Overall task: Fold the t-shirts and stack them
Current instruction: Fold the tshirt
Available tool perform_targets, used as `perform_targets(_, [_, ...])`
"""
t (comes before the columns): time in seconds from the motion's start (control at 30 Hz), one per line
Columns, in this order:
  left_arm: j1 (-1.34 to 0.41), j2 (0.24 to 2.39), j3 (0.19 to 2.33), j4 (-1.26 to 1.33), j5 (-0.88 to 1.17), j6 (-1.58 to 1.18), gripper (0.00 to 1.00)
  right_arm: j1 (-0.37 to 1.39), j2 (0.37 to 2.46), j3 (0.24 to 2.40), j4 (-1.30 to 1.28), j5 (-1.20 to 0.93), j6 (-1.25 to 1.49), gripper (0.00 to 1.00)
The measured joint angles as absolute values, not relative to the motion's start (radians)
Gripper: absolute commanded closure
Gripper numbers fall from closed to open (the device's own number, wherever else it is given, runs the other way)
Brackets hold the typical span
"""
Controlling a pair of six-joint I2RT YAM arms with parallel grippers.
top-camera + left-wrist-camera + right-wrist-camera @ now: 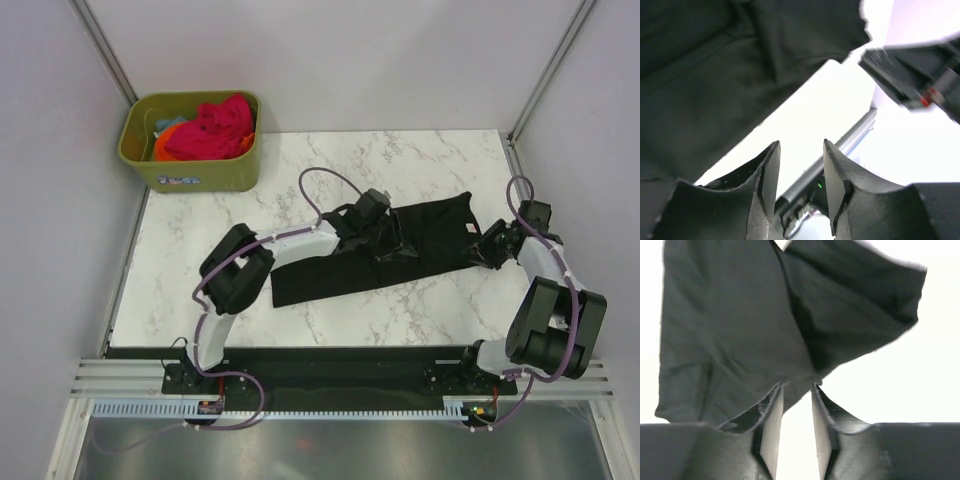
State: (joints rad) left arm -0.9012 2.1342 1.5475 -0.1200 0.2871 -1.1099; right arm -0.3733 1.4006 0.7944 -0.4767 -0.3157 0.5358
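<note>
A black t-shirt (380,250) lies folded into a long band across the marble table, its small neck label (472,229) near the right end. My left gripper (400,245) hovers over the shirt's middle. In the left wrist view it (800,145) is open and empty, with the shirt (715,90) to its upper left. My right gripper (488,250) is at the shirt's right end. In the right wrist view it (797,387) is open with a narrow gap, and a corner of the shirt (740,325) reaches its tips.
An olive-green bin (135,155) stands at the table's back left corner, holding a pink-red tee (212,128) and an orange one (165,134). White walls with metal posts close in the back and sides. My right arm (920,80) shows in the left wrist view.
</note>
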Motion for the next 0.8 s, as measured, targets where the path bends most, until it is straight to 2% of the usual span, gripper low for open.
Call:
perform_targets(0.13, [-0.851,2.009,1.504,-0.146,0.299,-1.059,0.52,-0.373,1.426,0.886,-0.483,-0.307,0.551,0.61])
perform_targets(0.27, [-0.746,1.945,1.460,-0.155,0.335,-1.006,0.53,-0.373,1.555,1.035,-0.437,-0.310,0.537,0.58])
perform_targets(0.57, [-0.444,1.934,1.336,-0.241,0.392,-0.871,0.54,-0.372,1.926,1.316,-0.297,-0.408,0.482,0.57])
perform_targets(0.8, [-0.350,1.934,1.208,-0.280,0.369,-0.811,0.54,-0.365,2.094,1.436,-0.245,-0.469,0.467,0.59])
